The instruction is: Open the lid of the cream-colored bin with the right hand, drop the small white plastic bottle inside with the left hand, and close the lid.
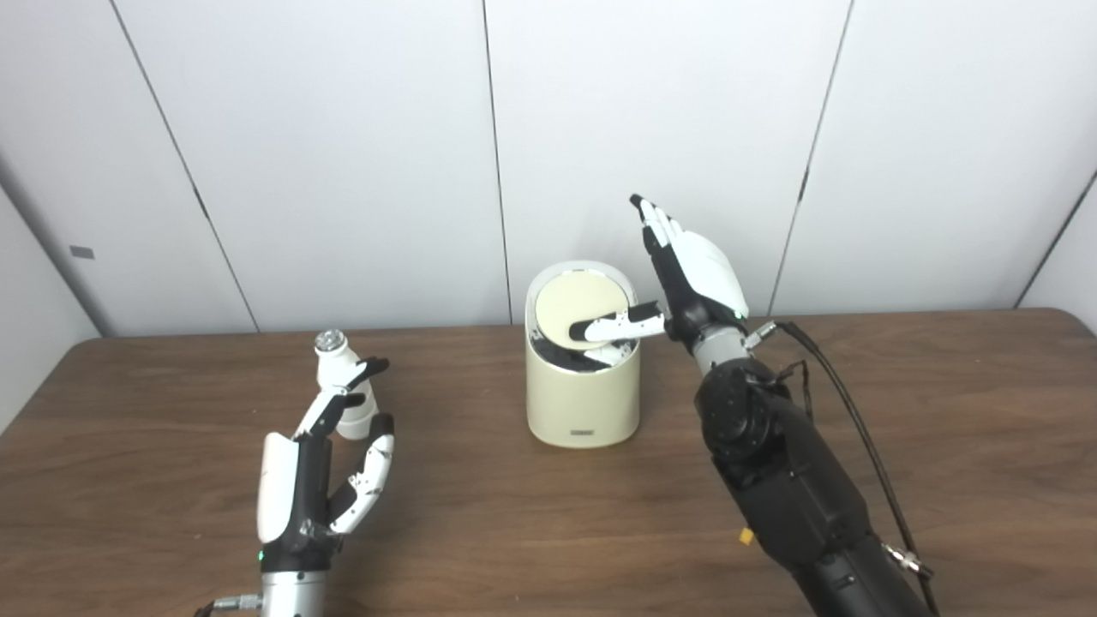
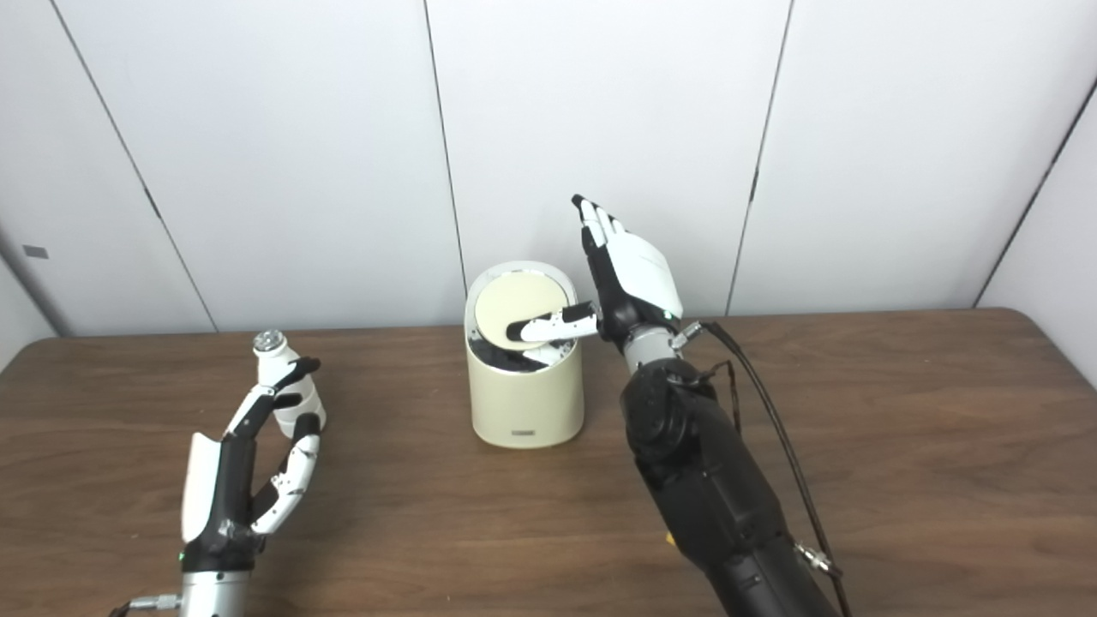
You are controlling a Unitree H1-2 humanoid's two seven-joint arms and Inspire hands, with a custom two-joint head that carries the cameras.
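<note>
Left of centre frame, the upright bottle [image 1: 341,386] stands just beyond the open, empty left hand [image 1: 321,467]; open right hand [image 1: 686,283] rests its thumb on the bin's [image 1: 583,403] lid [image 1: 578,307].

You've got loads of bare table [image 1: 943,411] along the right edge and the whole front edge between the arms. The bin [image 1: 583,403] sits mid-table toward the back edge, and its mouth is covered: the lid [image 1: 576,307] lies shut in it with the right hand [image 1: 690,278]'s thumb on top. Left of centre, the bottle [image 1: 341,377] stands just beyond the left hand [image 1: 321,467].
</note>
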